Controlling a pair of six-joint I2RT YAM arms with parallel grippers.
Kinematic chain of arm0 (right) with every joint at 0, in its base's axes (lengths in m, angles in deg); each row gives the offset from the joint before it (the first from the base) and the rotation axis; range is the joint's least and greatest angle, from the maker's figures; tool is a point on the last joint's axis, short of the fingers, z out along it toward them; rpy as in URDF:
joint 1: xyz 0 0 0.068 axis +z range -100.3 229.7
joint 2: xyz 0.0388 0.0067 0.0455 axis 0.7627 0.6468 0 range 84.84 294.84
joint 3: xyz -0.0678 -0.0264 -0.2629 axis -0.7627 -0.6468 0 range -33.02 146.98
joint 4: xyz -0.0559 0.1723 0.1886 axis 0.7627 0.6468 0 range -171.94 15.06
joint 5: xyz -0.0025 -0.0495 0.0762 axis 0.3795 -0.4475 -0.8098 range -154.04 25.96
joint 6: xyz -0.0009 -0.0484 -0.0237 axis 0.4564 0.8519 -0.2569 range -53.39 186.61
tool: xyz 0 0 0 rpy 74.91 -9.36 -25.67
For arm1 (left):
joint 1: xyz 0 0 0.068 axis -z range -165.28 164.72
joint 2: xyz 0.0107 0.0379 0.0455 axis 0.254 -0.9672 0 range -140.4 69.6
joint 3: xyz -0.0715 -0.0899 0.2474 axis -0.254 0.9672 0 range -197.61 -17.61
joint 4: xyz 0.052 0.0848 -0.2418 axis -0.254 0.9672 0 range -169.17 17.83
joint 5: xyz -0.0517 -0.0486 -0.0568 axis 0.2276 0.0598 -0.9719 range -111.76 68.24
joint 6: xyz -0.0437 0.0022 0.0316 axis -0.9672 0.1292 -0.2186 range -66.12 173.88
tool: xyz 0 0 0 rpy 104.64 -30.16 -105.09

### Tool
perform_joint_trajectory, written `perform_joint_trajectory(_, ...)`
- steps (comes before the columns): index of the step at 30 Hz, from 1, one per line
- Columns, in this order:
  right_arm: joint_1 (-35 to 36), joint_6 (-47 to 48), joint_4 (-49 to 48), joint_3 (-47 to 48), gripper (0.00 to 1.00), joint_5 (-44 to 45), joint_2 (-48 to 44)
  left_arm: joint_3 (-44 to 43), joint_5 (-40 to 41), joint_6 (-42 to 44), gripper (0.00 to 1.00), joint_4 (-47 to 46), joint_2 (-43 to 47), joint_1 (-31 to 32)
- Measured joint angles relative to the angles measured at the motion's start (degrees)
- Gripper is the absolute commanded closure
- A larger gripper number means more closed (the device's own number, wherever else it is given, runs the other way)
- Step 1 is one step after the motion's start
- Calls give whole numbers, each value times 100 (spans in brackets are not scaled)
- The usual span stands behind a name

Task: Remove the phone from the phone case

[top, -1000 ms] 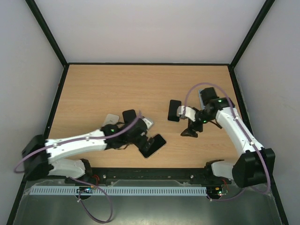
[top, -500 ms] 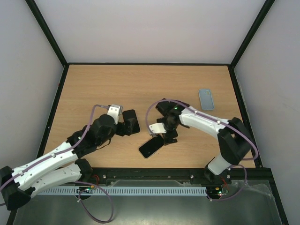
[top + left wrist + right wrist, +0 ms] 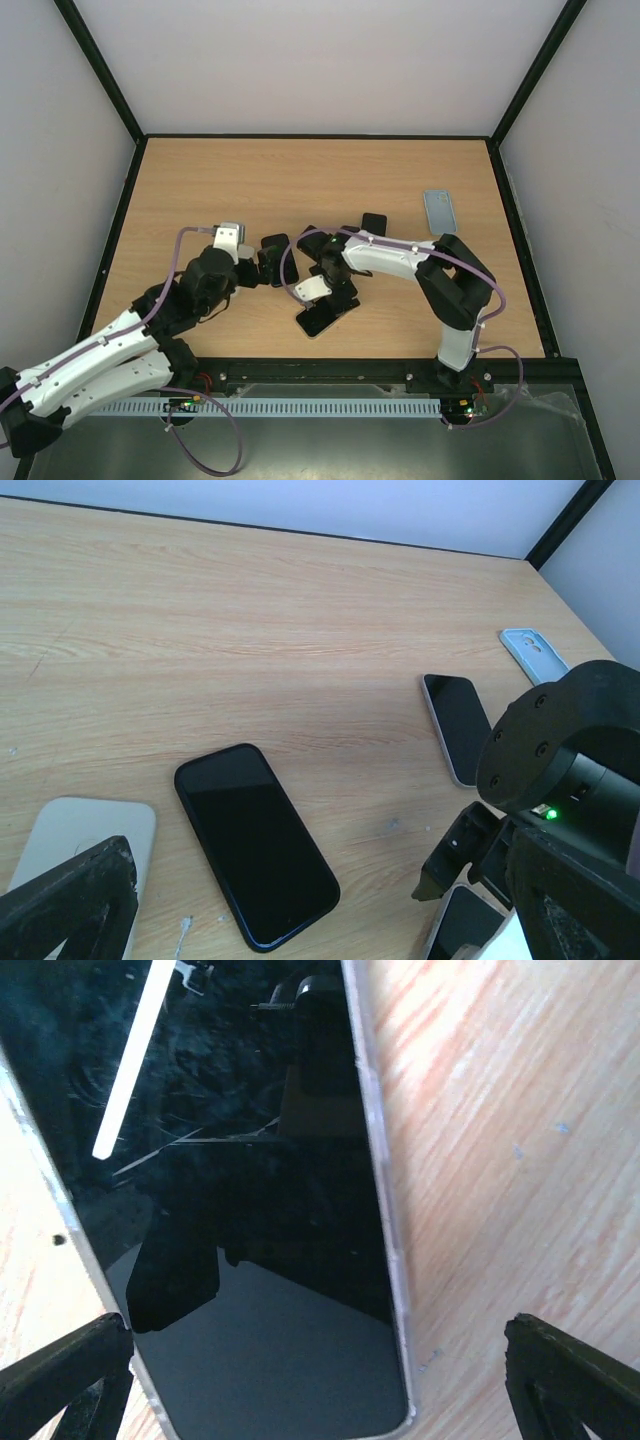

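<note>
From where I stand, the right end effector (image 3: 315,1380) hangs low over the phone (image 3: 250,1210) near the front edge of the counter (image 3: 200,190). Its fingers are spread wide to either side and grip nothing. The phone lies face up and has a pale rim. The left end effector (image 3: 320,905) is spread wide and empty too, above a black handset (image 3: 255,845) and a grey slab (image 3: 85,845) lying side by side. A blue case (image 3: 440,210) lies well apart, near the right wall.
</note>
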Motion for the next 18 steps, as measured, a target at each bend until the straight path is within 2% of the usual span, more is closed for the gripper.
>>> perform_joint_trajectory(4, 9, -9, 234, 116, 2, -72, 9, 35, -11, -17, 0, 68, 85, -2)
perform_joint_trajectory(7, -289, -101, 315, 181, 3, -393, -186, 31, -166, 17, 0, 74, -79, -2)
perform_joint_trajectory(10, -1021, -243, 286, 83, 2, -772, -863, -68, -592, 101, 0, 146, -562, 4)
perform_joint_trajectory(13, -1550, -393, 87, -361, 2, -835, -1919, -131, -846, 70, 0, 275, -1119, 155)
perform_joint_trajectory(16, -1462, -474, -39, -754, 2, -964, -2538, -129, -909, -103, 0, 498, -1237, 341)
perform_joint_trajectory(18, -1311, -487, -87, -837, 3, -970, -2472, -127, -896, -267, 0, 595, -1132, 400)
